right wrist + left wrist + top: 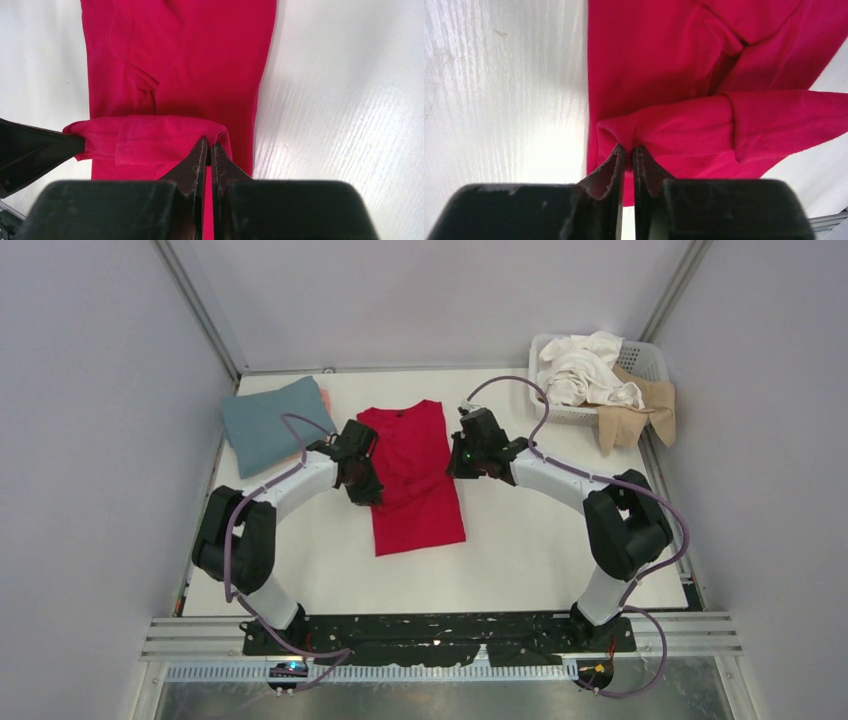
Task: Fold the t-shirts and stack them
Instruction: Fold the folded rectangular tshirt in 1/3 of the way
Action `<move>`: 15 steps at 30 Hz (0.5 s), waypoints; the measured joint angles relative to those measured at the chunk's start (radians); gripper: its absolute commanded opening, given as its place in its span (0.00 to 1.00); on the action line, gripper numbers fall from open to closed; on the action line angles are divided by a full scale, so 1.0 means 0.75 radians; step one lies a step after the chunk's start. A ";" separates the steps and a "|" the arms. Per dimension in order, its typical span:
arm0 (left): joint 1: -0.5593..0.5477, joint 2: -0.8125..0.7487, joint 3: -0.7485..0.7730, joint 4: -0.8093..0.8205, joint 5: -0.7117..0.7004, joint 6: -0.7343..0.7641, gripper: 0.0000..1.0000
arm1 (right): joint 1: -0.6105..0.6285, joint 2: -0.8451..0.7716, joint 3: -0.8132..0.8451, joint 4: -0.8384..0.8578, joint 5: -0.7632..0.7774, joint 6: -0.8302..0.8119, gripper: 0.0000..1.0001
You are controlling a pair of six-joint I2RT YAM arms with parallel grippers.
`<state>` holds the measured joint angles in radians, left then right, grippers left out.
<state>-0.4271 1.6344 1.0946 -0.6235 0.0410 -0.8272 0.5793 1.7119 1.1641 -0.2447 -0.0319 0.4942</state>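
Fold is forming across the red shirt [420, 502], lying at the table's [540, 540] centre.
The left hand [629, 152] at its nine o'clock edge and the right hand [209, 146] at three o'clock are both clamping pinched cloth, holding one band raised, likely keeping the crease straight.

Bare surface [520, 550] is lying open beside and nearer than the red shirt [418, 510]. The teal shirt [265, 425] is occupying the far-left corner, the basket [648, 358] the far-right. The left arm [290, 483] and right arm [555, 472] are barring the red shirt's flanks.
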 measured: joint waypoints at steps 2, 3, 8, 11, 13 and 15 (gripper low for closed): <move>0.007 0.019 0.002 -0.001 -0.006 -0.001 0.26 | -0.009 0.030 0.017 0.007 -0.011 -0.002 0.12; 0.010 0.024 0.002 -0.002 -0.008 -0.001 0.33 | -0.014 0.047 0.026 0.007 -0.017 -0.004 0.13; 0.053 0.053 0.037 -0.010 -0.007 0.006 0.83 | -0.045 0.145 0.087 0.011 -0.047 0.001 0.69; 0.098 0.063 0.112 -0.010 -0.009 0.012 0.99 | -0.080 0.198 0.161 0.013 -0.069 -0.004 0.88; 0.113 0.042 0.131 0.002 -0.030 0.008 1.00 | -0.094 0.198 0.185 0.018 -0.070 -0.019 0.99; 0.124 -0.010 0.111 0.005 -0.054 0.009 1.00 | -0.107 0.165 0.178 0.035 -0.062 -0.036 0.96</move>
<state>-0.3344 1.6272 1.1782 -0.6201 0.0006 -0.8204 0.4992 1.8355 1.2976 -0.2188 -0.0784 0.4675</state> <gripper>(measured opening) 0.992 0.973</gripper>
